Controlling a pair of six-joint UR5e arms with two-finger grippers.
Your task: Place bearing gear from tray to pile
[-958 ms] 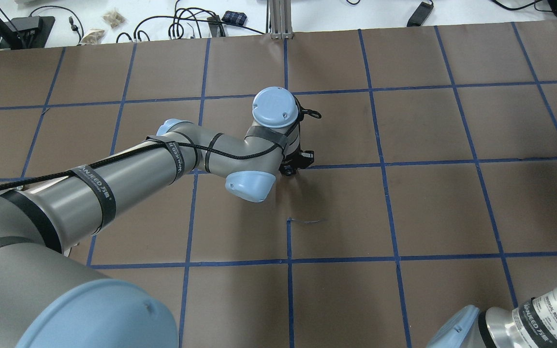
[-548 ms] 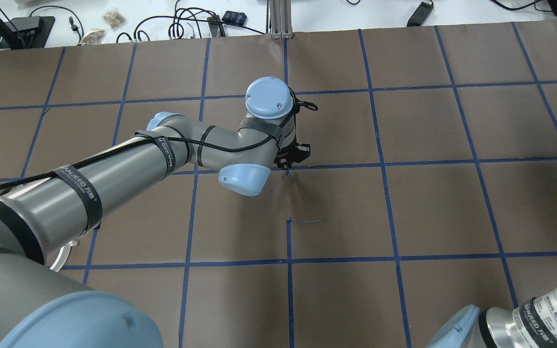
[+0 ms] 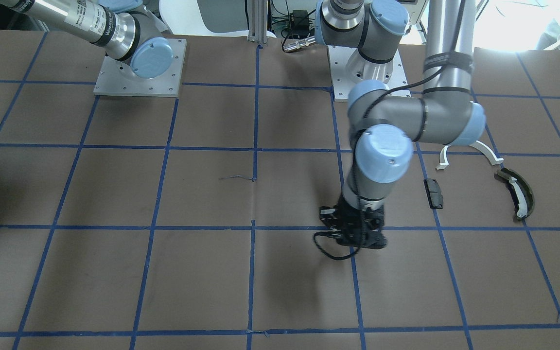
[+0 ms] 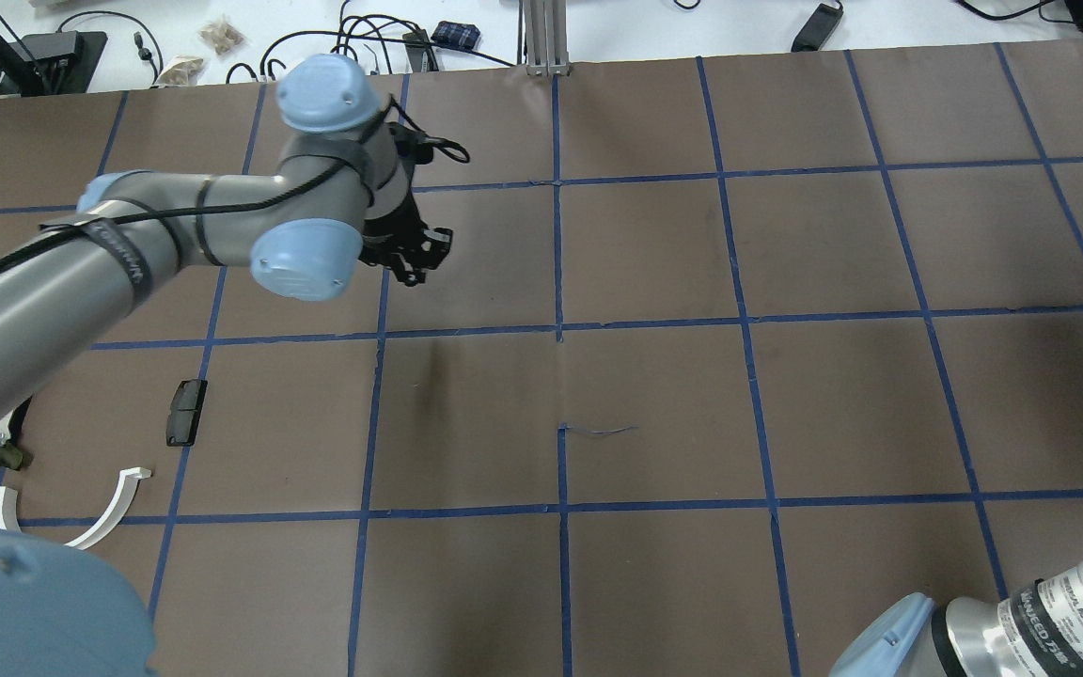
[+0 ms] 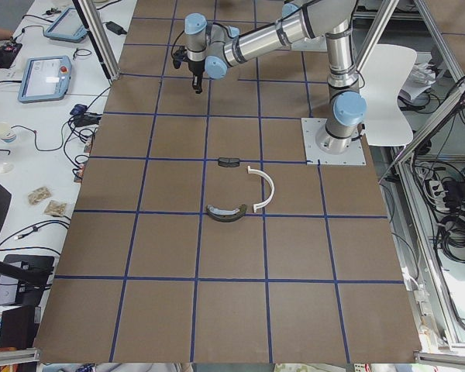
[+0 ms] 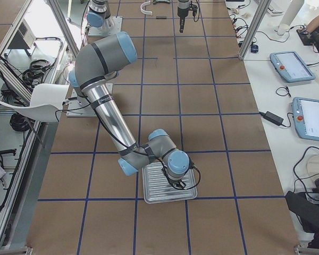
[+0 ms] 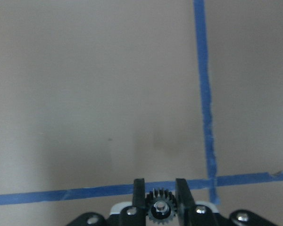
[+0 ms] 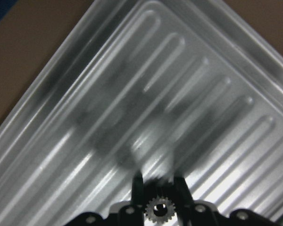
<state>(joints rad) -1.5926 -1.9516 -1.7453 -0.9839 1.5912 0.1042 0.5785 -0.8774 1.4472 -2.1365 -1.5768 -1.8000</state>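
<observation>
Left wrist-mounted view: the left tool [image 7: 160, 187] is above the brown desk [image 7: 85, 94], away from the pile's black block [image 3: 434, 193]. The right tool [image 8: 158, 184] is closing over the shiny metal tray [image 8: 108, 94].

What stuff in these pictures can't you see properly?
- Tray: blotched by glare and reflections in the right wrist view.
- Olive curved piece: overhead, mostly under the left arm.
- White half-ring: overhead, its middle sits behind the shoulder cap.
- Left gripper: overhead, too dark and small to tell if it holds anything.
</observation>
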